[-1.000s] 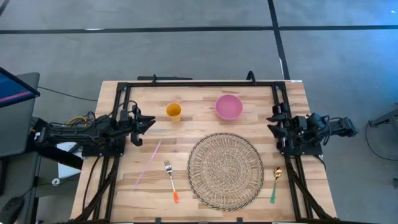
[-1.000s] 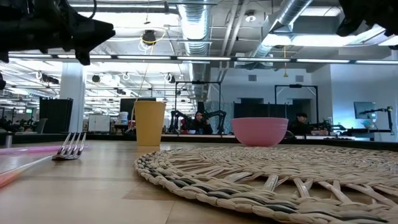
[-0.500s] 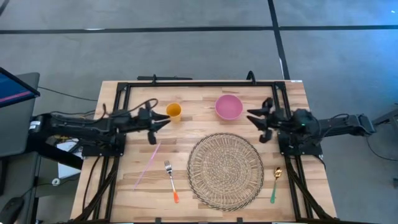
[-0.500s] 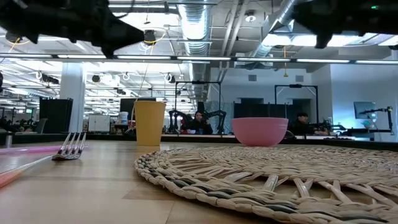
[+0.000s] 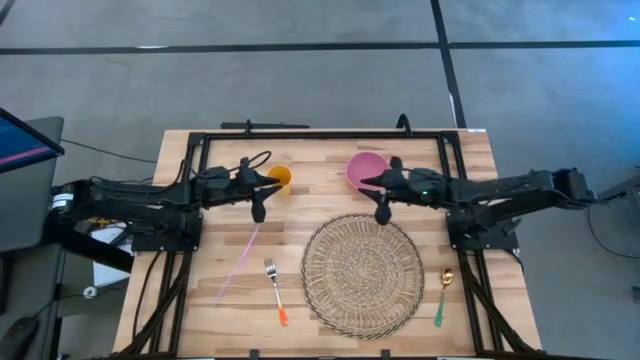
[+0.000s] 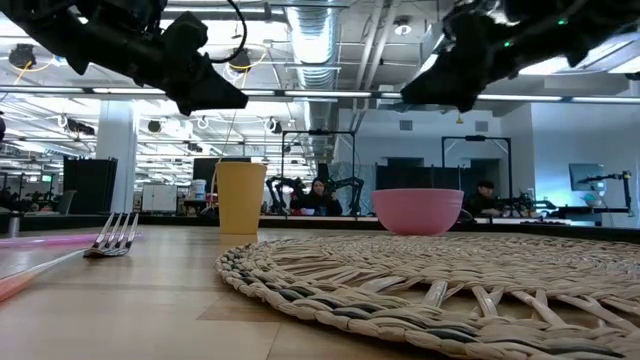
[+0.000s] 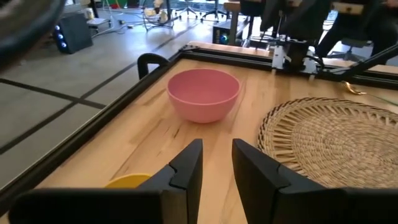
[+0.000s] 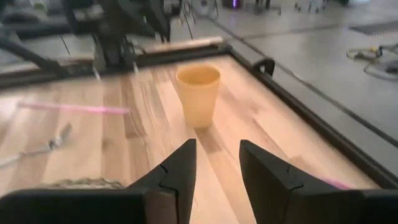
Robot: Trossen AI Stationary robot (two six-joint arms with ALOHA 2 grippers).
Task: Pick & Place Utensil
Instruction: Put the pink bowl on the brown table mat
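Both grippers hang above the table with nothing between their fingers; the left gripper [image 5: 260, 190] has its fingers [image 7: 186, 167] parted by a narrow gap, and it sits just beside the yellow cup [image 5: 279, 178], on the side toward the left arm's base; the right gripper [image 5: 375, 195] has its fingers [image 8: 176, 165] likewise apart, and it hovers at the edge of the pink bowl [image 5: 366, 171], between the bowl and the mat [image 5: 360, 272]; in the low view both are well clear of the table [image 5: 470, 165], the left gripper [image 6: 210, 90] above the cup [image 6: 240, 197] and the right gripper [image 6: 435, 90] above the bowl [image 6: 418, 210].

Outward from there, the left wrist view looks past its fingers to the bowl [image 7: 203, 94] and the mat [image 7: 336, 140]; the right wrist view looks to the cup [image 8: 198, 93], with the pink straw [image 8: 74, 108] and the fork [image 8: 37, 149] beyond.

On the table, the fork [image 5: 274, 290], orange-handled, lies just left of the mat; the straw [image 5: 237, 263] lies slantwise farther left; the spoon [image 5: 443, 296], gold bowl and green handle, lies just right of the mat, near the right arm's base; no gripper touches any utensil.
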